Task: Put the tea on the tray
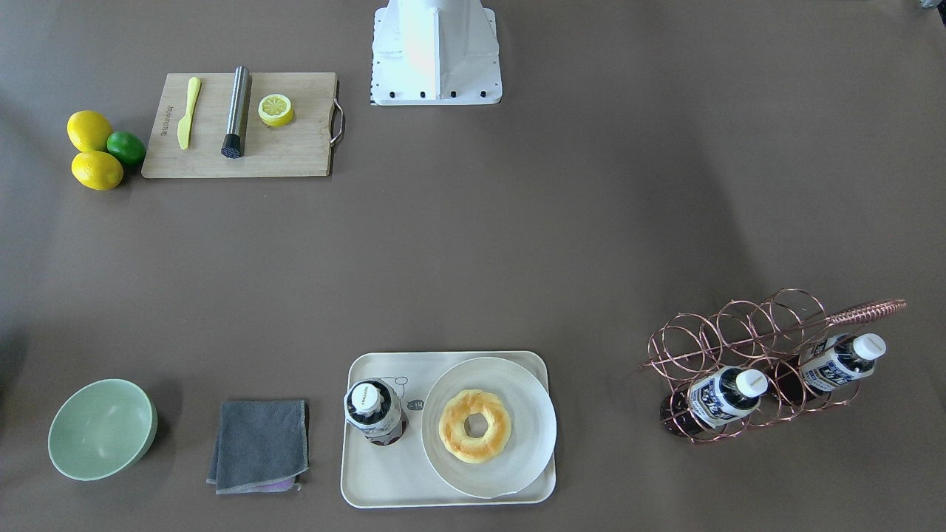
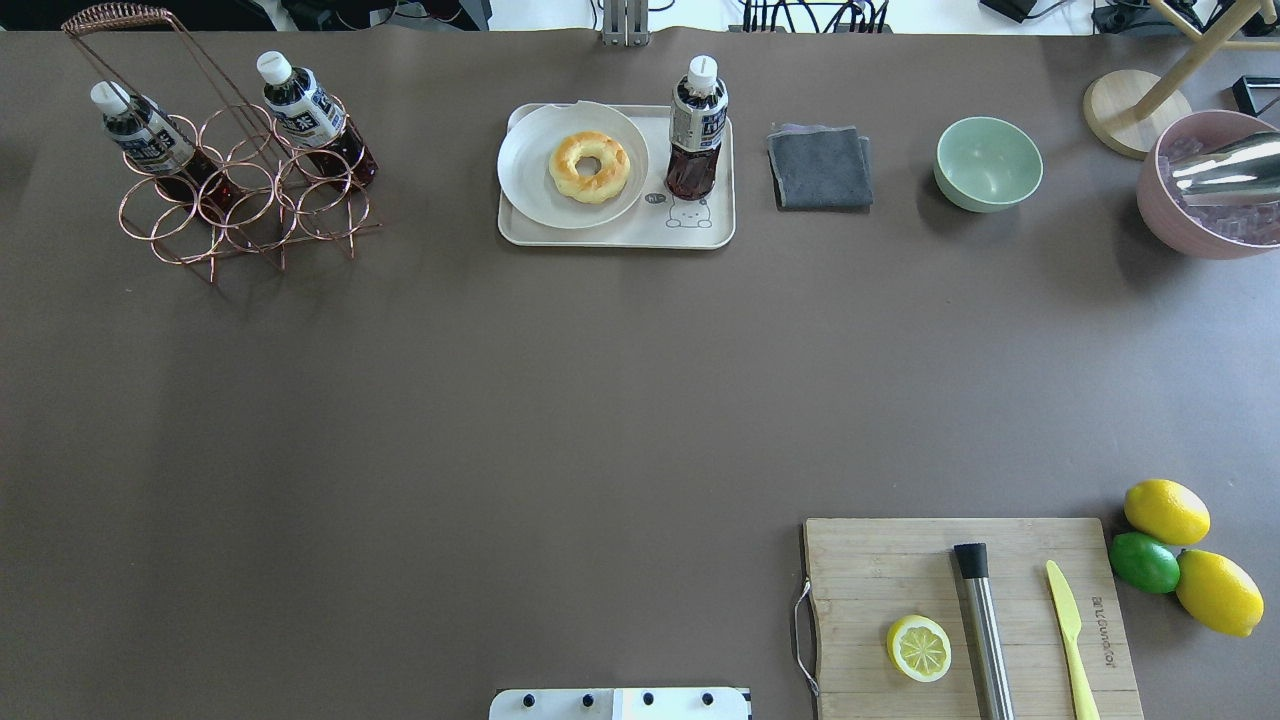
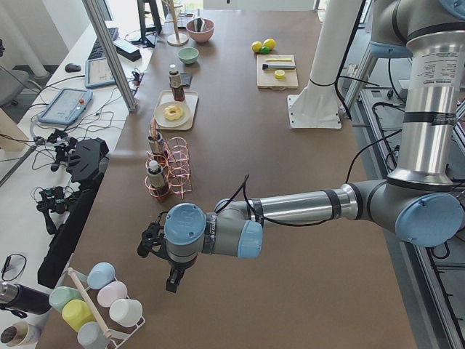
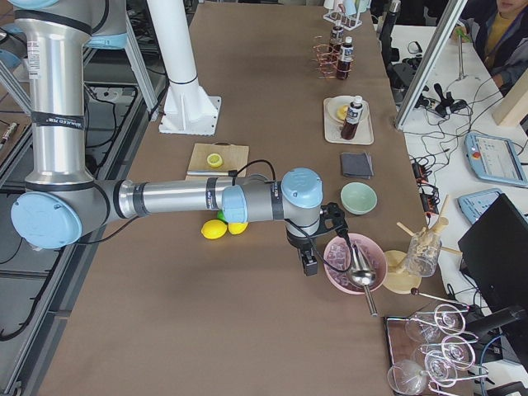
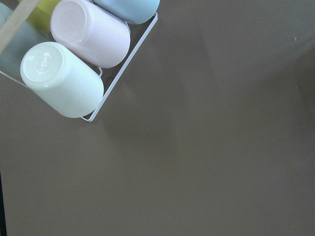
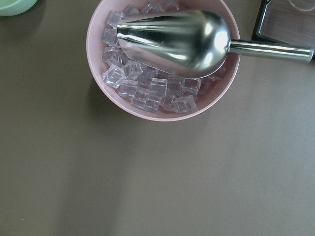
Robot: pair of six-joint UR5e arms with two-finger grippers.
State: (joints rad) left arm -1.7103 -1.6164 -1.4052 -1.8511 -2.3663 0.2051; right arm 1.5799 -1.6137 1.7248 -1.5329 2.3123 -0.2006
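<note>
Exterior left: tea stands on tray, well apart from left tool.

3 tea bottles, 1 tray, 1 plate, 1 doughnut, 1 cloth, 1 green bowl, 1 pink ice bowl, 1 scoop, 1 copper rack, 1 cutting board, 2 whole lemons, 1 lime, 1 lemon half, 1 knife, 1 steel muddler
</note>
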